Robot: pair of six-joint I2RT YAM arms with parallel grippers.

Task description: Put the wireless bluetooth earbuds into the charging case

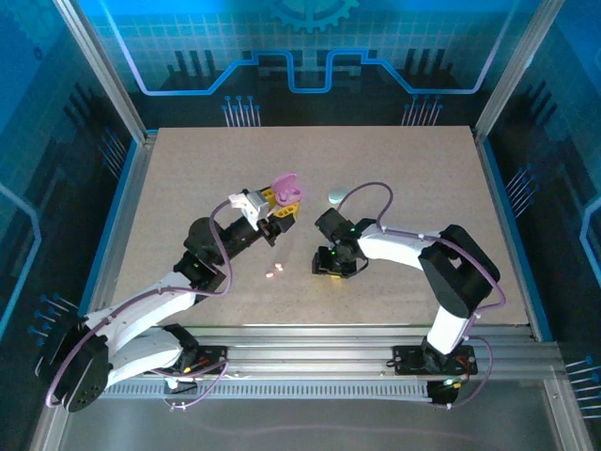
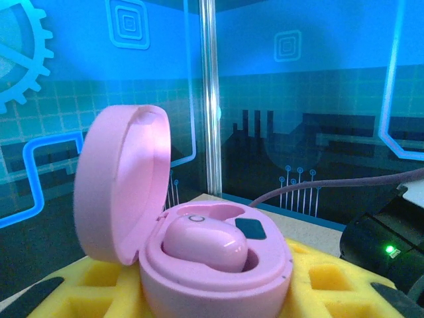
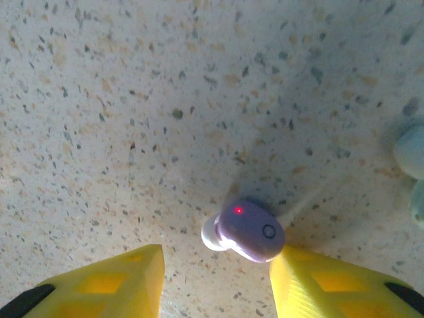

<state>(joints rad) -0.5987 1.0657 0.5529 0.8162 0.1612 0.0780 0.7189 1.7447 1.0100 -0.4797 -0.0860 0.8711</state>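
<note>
**Desk:** How did the jaws stand at that moment?

**Me:** My left gripper [image 2: 212, 295] was clamped on the pink case [image 2: 218, 278], with a yellow finger [image 2: 99, 291] pressed to the shell on each side. The case sat upright in the grip with its lid [image 2: 122, 179] swung back open. One pink earbud [image 2: 205, 242] lay seated in a well inside.

**Desk:** And the right one?

**Me:** My right gripper [image 3: 215, 265] pointed straight down at the worktop [image 3: 99, 99] with its jaws apart, gripping nothing. A lilac earbud [image 3: 248, 230] with a small red light on lay on the worktop between the fingertips. It was close against one fingertip, with a clear gap to the other. I could not tell whether it actually touched that finger.

**Desk:** Where was all this on the worktop?

**Me:** I had the pink case lifted off the surface over the middle, a little toward the far edge. The right gripper was near it, to the right and closer to the near edge. A pale earbud [image 1: 274, 272] lay loose between my two arms, toward the near edge. A mint case [image 1: 336, 197] rested beyond the right gripper, toward the far edge. In the right wrist view I saw two blurred mint shapes [image 3: 412, 154] at the side, too soft for me to name.
</note>
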